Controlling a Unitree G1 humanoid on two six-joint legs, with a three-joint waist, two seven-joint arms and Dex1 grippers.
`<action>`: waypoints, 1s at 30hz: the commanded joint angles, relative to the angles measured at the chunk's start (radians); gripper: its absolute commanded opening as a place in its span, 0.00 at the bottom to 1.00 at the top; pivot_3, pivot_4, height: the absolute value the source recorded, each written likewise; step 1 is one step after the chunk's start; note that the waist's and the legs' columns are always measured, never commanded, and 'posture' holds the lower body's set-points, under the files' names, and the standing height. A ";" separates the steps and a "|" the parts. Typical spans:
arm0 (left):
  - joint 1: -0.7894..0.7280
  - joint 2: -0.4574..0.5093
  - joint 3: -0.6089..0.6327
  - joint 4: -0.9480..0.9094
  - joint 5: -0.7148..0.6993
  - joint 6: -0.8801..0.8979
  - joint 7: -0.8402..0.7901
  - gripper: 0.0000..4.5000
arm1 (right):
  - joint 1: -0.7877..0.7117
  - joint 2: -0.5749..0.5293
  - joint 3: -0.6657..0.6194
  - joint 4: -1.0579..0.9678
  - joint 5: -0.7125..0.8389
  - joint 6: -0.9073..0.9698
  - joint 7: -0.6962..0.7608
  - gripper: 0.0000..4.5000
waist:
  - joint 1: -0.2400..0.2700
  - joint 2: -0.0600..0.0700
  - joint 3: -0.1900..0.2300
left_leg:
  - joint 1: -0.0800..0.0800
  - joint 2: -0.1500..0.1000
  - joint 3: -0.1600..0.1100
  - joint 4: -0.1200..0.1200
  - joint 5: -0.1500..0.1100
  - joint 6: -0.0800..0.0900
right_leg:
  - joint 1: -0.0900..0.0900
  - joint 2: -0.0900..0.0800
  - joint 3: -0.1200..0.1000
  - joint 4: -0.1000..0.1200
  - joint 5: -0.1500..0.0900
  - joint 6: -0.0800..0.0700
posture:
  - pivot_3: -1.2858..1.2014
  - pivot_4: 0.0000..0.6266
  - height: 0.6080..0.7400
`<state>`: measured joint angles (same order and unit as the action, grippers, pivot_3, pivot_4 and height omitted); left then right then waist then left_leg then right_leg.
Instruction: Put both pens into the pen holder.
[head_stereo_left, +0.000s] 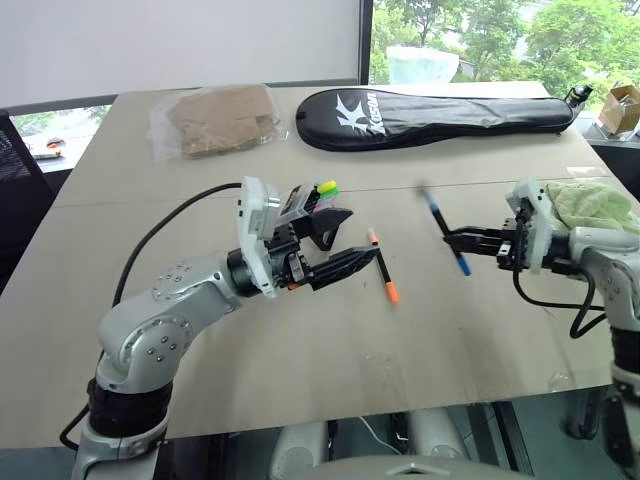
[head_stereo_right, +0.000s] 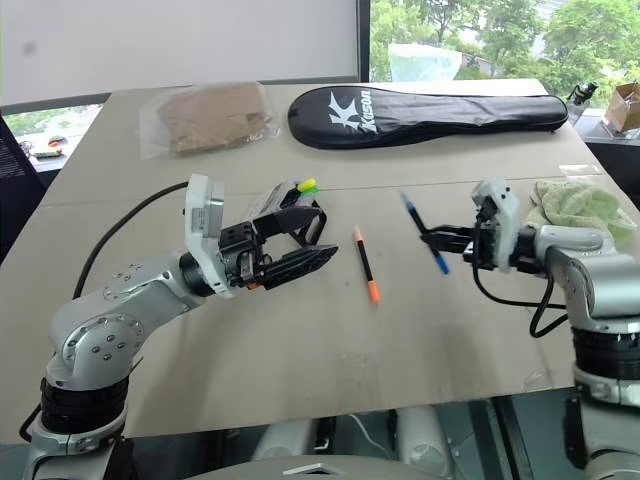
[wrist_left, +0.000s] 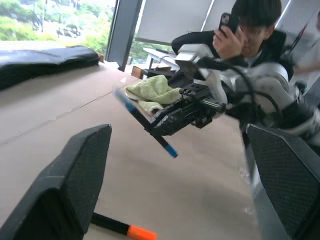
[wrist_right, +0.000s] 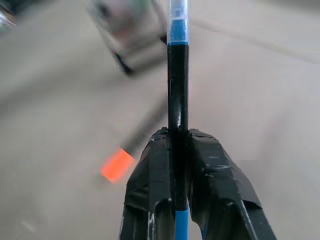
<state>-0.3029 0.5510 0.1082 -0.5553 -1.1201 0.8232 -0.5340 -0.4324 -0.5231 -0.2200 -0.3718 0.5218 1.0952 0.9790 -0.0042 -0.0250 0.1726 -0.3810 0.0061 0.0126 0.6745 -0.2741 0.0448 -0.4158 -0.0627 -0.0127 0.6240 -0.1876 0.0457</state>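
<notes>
My right gripper (head_stereo_left: 462, 240) is shut on the dark-blue pen (head_stereo_left: 446, 234), holding it slanted above the table; the barrel runs up between the fingers (wrist_right: 150, 175) in the right wrist view. The black pen with orange ends (head_stereo_left: 382, 266) lies flat on the table between the two arms. Left of it my left gripper (head_stereo_left: 355, 238) hangs open with nothing between its fingers (wrist_left: 75, 175). The clear pen holder (head_stereo_right: 290, 208), with yellow and green marker tips showing, stands just behind that gripper and is partly hidden by it. The left wrist view looks at the blue pen (wrist_left: 145, 122).
A long black racket bag (head_stereo_left: 430, 115) and a clear bag of brown paper (head_stereo_left: 215, 120) lie at the far side of the table (head_stereo_left: 300, 370). A green cloth (head_stereo_left: 595, 205) sits at the right edge. A person holding a phone (wrist_left: 250, 30) stands beyond the right arm.
</notes>
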 joint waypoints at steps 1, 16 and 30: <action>-0.025 -0.026 0.009 0.002 -0.078 0.020 0.046 1.00 | 0.011 0.125 -0.040 -0.214 0.150 0.090 -0.150 0.01 | 0.000 0.000 0.000 | 0.000 0.000 0.000 0.000 0.000 0.000 | 0.000 0.000 0.000 0.000 0.000 0.000 | 0.52 0.24 1.00; -0.046 -0.058 -0.009 0.066 -0.076 0.016 -0.013 0.02 | 0.021 0.121 0.143 -0.315 0.278 0.024 -0.267 0.00 | -0.006 0.000 0.000 | 0.000 -0.001 0.001 -0.001 0.000 0.000 | 0.000 0.000 0.000 -0.001 -0.003 -0.004 | 0.52 0.24 1.00; -0.133 0.027 0.020 0.018 0.127 -0.112 -0.049 0.00 | 0.106 -0.137 0.171 -0.262 0.083 -0.263 -0.213 0.88 | -0.001 0.000 0.001 | -0.001 -0.002 0.001 -0.002 0.000 0.000 | 0.000 0.000 0.001 -0.004 -0.005 -0.002 | 0.52 0.24 1.00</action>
<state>-0.3935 0.5518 0.1147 -0.4821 -1.0572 0.7742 -0.5615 -0.3370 -0.6291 -0.0015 -0.6242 0.6214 0.8904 0.7395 -0.0055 -0.0254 0.1732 -0.3820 0.0040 0.0141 0.6726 -0.2742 0.0450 -0.4164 -0.0628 -0.0121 0.6201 -0.1924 0.0445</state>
